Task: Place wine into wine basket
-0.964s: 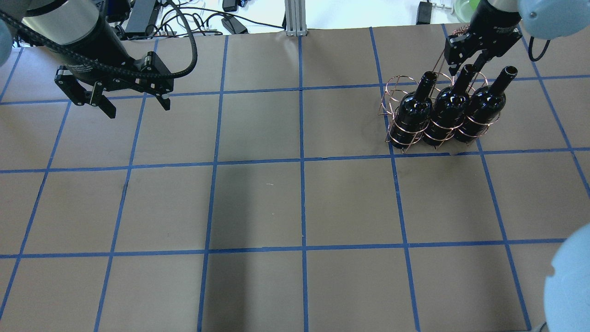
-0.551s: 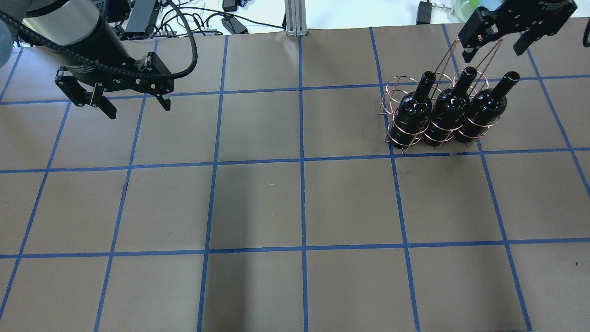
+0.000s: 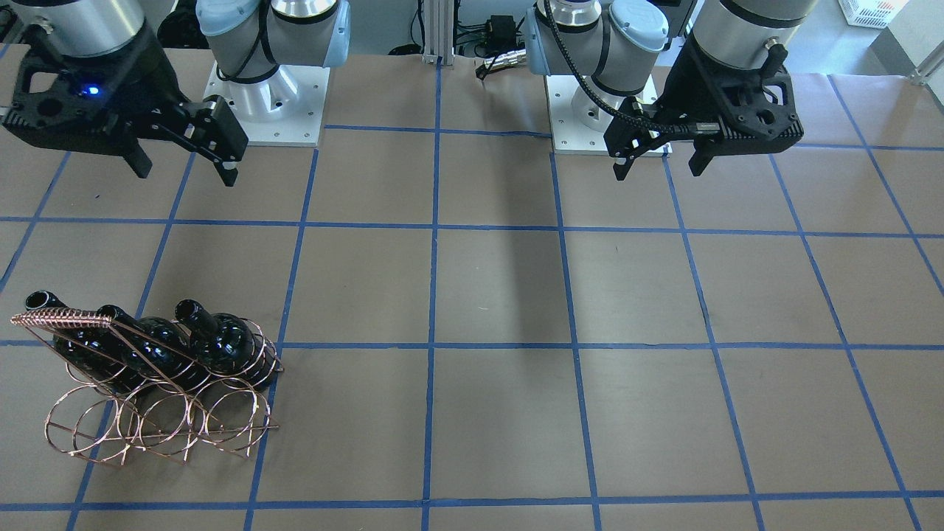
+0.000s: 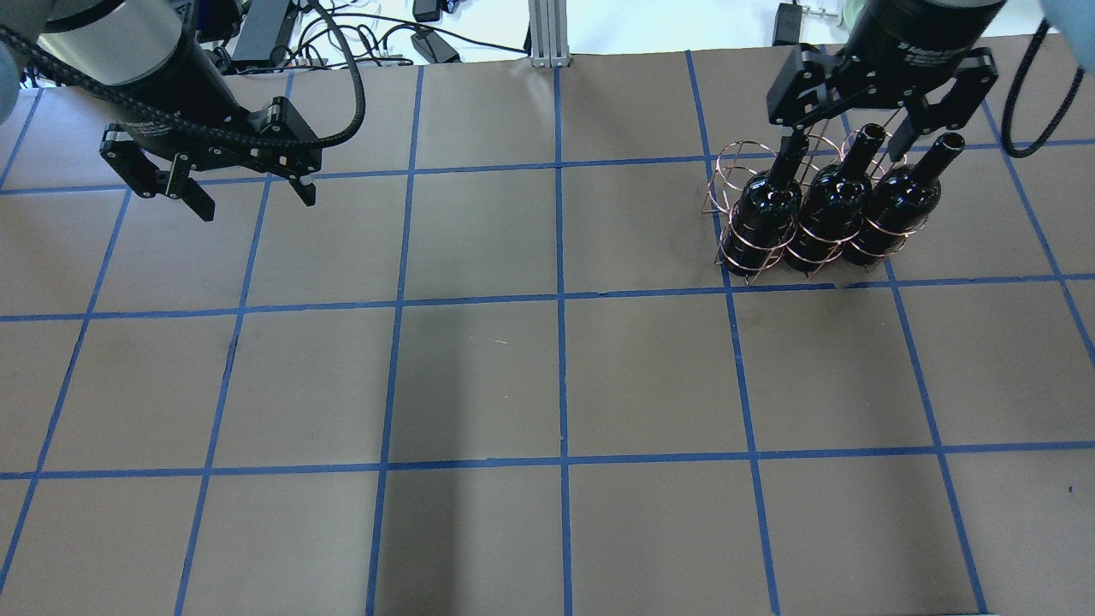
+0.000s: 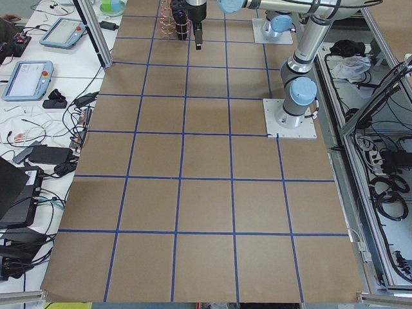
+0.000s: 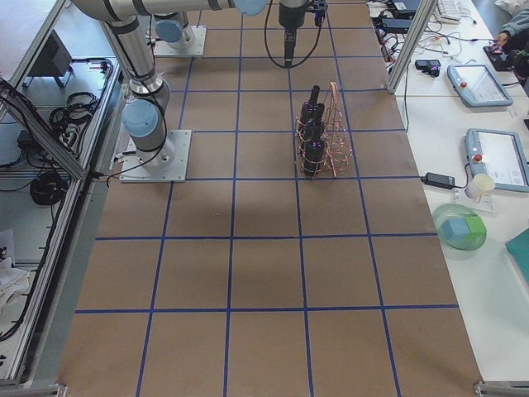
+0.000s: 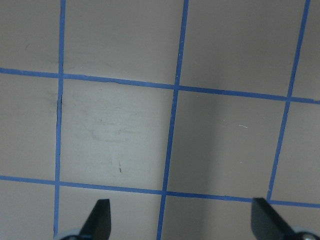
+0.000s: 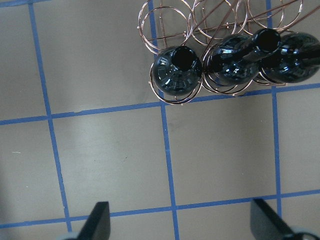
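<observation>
Three glossy near-black wine bottles stand side by side in the copper wire wine basket at the table's far right: the left one, the middle one and the right one. They fill the row nearer the robot; the far row of loops is empty. The basket's coil-wrapped handle rises over the necks. My right gripper is open and empty, high above the bottles. Its wrist view shows the bottle tops below and beyond the fingers. My left gripper is open and empty, far left.
The brown table has a blue tape grid. Cables and power bricks lie beyond its far edge. The two arm bases stand at the robot's edge.
My right gripper was at the middle bottle's neck, then rose off it and now hangs open higher over the bottles. The bottles, the basket and my left arm have not moved.
</observation>
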Robot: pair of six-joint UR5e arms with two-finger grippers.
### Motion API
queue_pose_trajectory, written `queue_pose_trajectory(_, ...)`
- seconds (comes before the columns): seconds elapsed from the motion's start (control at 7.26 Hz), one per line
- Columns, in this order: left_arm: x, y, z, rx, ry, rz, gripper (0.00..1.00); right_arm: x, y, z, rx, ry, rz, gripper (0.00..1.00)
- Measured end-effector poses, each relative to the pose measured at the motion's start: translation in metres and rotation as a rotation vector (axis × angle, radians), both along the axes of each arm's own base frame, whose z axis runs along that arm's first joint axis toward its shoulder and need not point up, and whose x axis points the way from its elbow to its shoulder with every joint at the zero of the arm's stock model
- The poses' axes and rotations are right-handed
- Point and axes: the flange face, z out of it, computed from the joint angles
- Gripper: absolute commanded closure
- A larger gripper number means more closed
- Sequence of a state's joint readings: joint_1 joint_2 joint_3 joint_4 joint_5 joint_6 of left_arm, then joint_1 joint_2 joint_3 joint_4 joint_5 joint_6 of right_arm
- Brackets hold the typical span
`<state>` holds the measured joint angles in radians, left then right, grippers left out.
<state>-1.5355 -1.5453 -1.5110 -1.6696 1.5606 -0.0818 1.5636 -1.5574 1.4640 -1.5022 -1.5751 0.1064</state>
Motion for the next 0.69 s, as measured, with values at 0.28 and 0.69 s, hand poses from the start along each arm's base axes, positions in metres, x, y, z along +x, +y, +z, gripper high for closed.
queue_pose_trajectory(0.28,0.0001,0.0001,0.0002,-0.001,-0.001,0.0,0.0,0.0113,0.0034,-0.0013,-0.006,0.022,0.015,0.0)
queue_pose_trajectory(0.69,0.0002,0.0004,0.0005,-0.001,-0.002,-0.001,0.0,0.0146,-0.0042,0.0059,-0.08,0.011,0.131,0.0)
